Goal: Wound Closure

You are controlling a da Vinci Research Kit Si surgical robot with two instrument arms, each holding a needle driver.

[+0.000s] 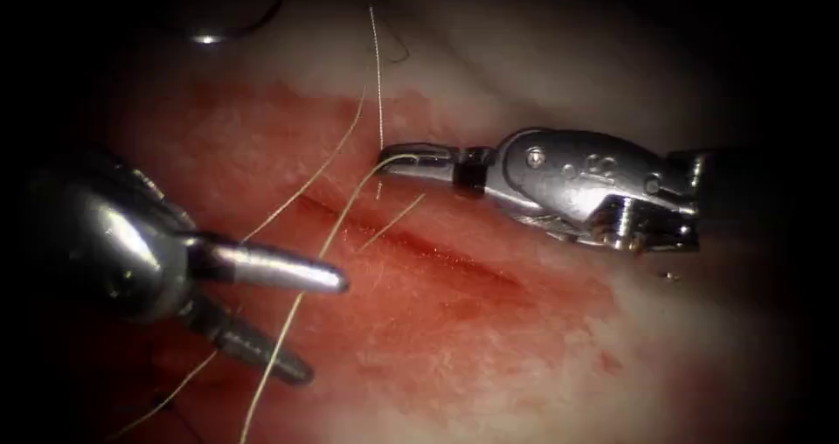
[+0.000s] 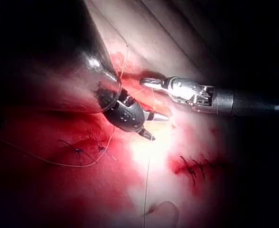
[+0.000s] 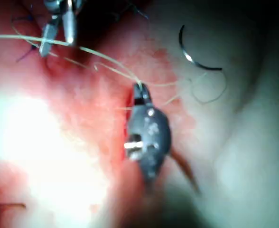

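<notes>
Overhead, red fluid (image 1: 454,322) stains the tissue (image 1: 559,86) around the cut (image 1: 419,243). Right tool (image 1: 393,158) clamps the thread (image 1: 301,295); left tool (image 1: 319,326) gapes wide, empty. Needle (image 3: 189,54) lies free on pale tissue, well apart.

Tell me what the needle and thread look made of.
The needle, lying free on the tissue, looks like polished steel: thin, curved, glinting. The thread, held by the right tool with the left tool open and empty, looks like a pale, twisted strand, probably synthetic.
</notes>
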